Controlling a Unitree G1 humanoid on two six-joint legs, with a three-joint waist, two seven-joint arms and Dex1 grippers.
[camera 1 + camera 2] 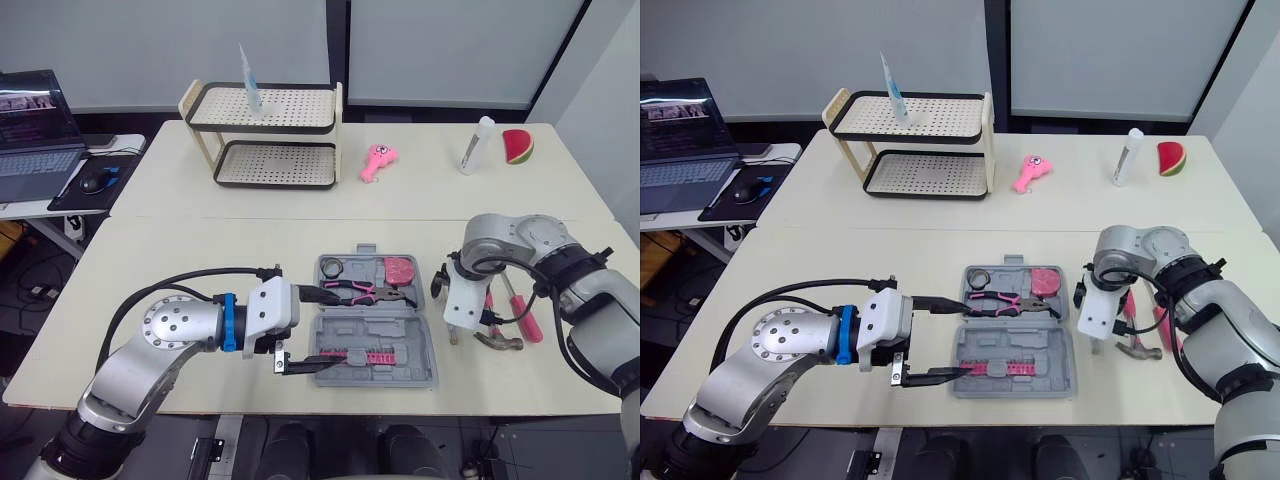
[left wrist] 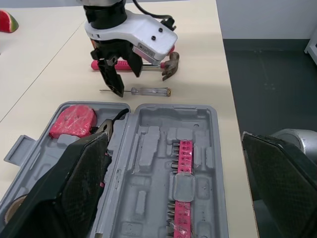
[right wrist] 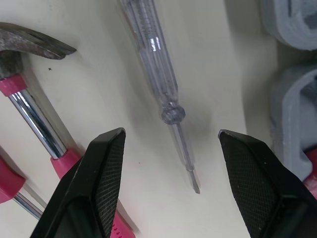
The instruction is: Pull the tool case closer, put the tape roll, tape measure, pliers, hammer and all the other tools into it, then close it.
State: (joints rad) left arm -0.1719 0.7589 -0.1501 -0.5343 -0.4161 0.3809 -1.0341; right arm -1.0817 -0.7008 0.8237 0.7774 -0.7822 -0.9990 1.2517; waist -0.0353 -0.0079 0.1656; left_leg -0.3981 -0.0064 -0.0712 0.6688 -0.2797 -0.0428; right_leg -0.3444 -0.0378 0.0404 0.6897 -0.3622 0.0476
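The grey tool case (image 1: 400, 335) lies open near the table's front edge. Its far half holds the tape roll (image 1: 333, 267), the pink-handled pliers (image 1: 362, 292) and the pink tape measure (image 1: 400, 270). A pink bit strip (image 2: 181, 188) sits in the near half. My left gripper (image 1: 328, 330) is open, its fingers spanning the case's left end. Right of the case lie a clear screwdriver (image 3: 156, 59), a hammer (image 1: 500, 338) and a pink-handled screwdriver (image 1: 522, 312). My right gripper (image 3: 171, 134) hangs open just above the clear screwdriver, one finger on each side of its shaft.
A two-tier perforated rack (image 1: 270, 135) stands at the back of the table. A pink toy (image 1: 380, 163), a white bottle (image 1: 478, 145) and a watermelon slice (image 1: 517, 146) lie to its right. A laptop (image 1: 35, 130) sits on a side desk at far left.
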